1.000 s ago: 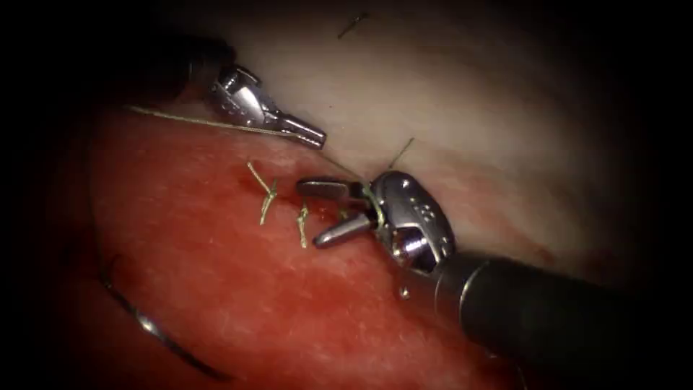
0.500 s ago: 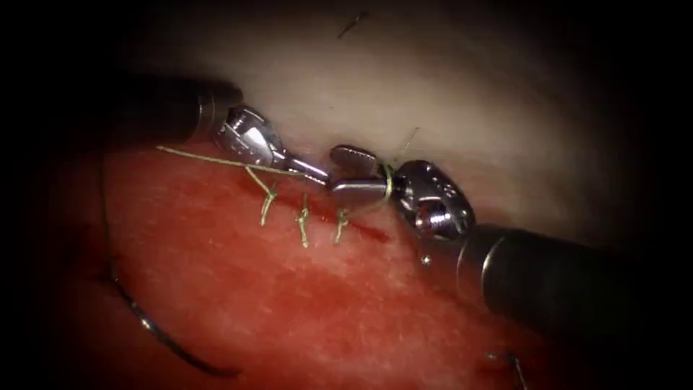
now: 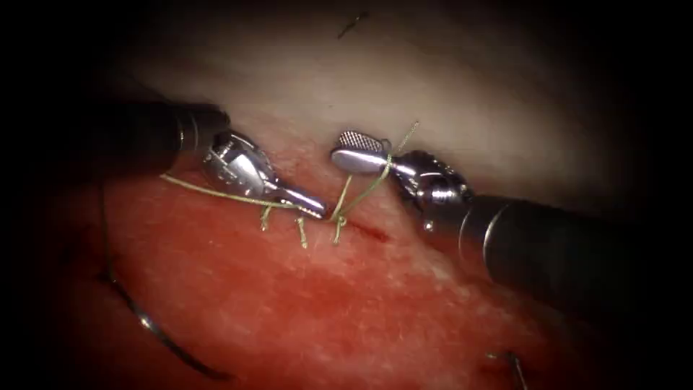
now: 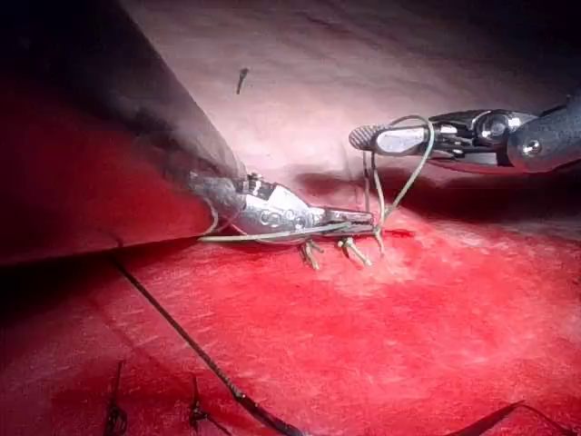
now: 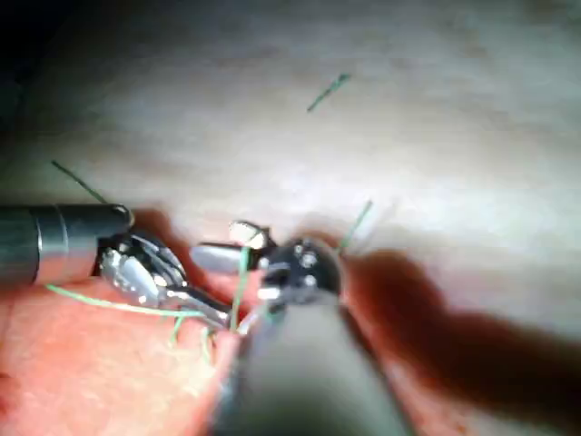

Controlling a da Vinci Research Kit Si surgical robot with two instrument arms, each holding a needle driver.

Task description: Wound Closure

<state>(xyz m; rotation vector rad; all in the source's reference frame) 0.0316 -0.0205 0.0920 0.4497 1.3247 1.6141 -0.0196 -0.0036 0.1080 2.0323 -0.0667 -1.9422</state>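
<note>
Your left pincer (image 3: 312, 208) lies low over the tissue (image 3: 303, 303), its jaws closed on the thread (image 3: 216, 192) right at the cut (image 3: 361, 230). The strand runs taut from its tip back past its wrist toward the tissue's left edge. In the left wrist view that pincer (image 4: 359, 221) pins the thread (image 4: 272, 235) just above the knots.

Your right pincer (image 3: 346, 153) hangs above the cut and a little to the right of it, off the tissue. Its jaws are parted, and the thread wraps around them in a loop that drops to the newest knot (image 3: 336, 225). In the left wrist view the loop (image 4: 407, 173) shows plainly around that pincer (image 4: 368, 138). Whether the jaws grip anything, I cannot tell.

Two finished knots (image 3: 302, 230) sit on the cut to the left of it, with short cut ends.

The needle (image 3: 162, 339) lies free on the tissue near its lower left edge, well apart from both pincers, held by neither.
</note>
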